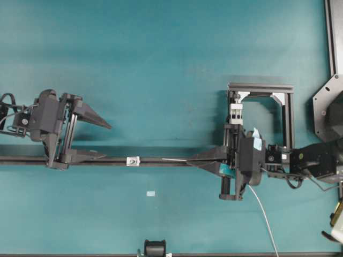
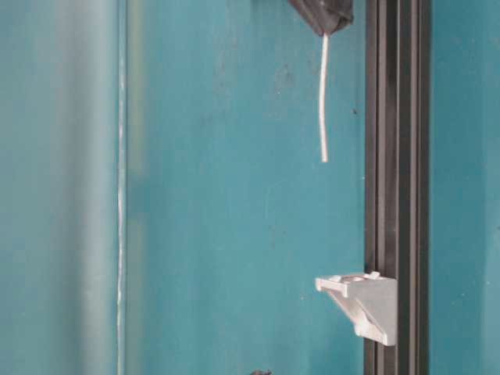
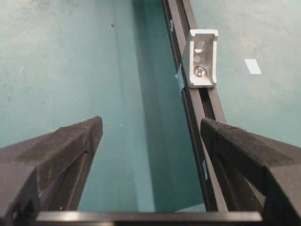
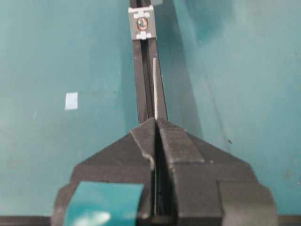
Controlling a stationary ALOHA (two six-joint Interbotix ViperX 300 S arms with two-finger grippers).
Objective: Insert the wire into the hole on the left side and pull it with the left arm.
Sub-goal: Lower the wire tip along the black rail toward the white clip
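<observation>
1. The wire (image 1: pixel 174 159) has its stiff pale tip sticking out of the right gripper (image 1: pixel 188 160), whose fingers are pressed together on it. The tip lies along the black rail (image 1: pixel 107 160) and points at the white block (image 1: pixel 132 160) but stops short, with bare rail between.
2. The hole (image 4: pixel 141 23) sits in that block on the rail, between the two grippers. The wire has not entered it yet.
3. The left gripper (image 1: pixel 107 140) waits on the far side of the block with its fingers spread wide, one over the rail and one off it, holding nothing.
4. The step in hand looks like the approach for insertion. To do it well, the tip should stay level with the hole and parallel to the rail, and advance slowly, since a thin tip can bend or slide past the block's face.
5. The right wrist view shows tip and hole nearly in line along the rail. The table-level view shows the tip slightly curved, which the overhead view does not reveal. The left wrist view shows the block's exit side (image 3: pixel 203 57) ahead of the open fingers.
</observation>
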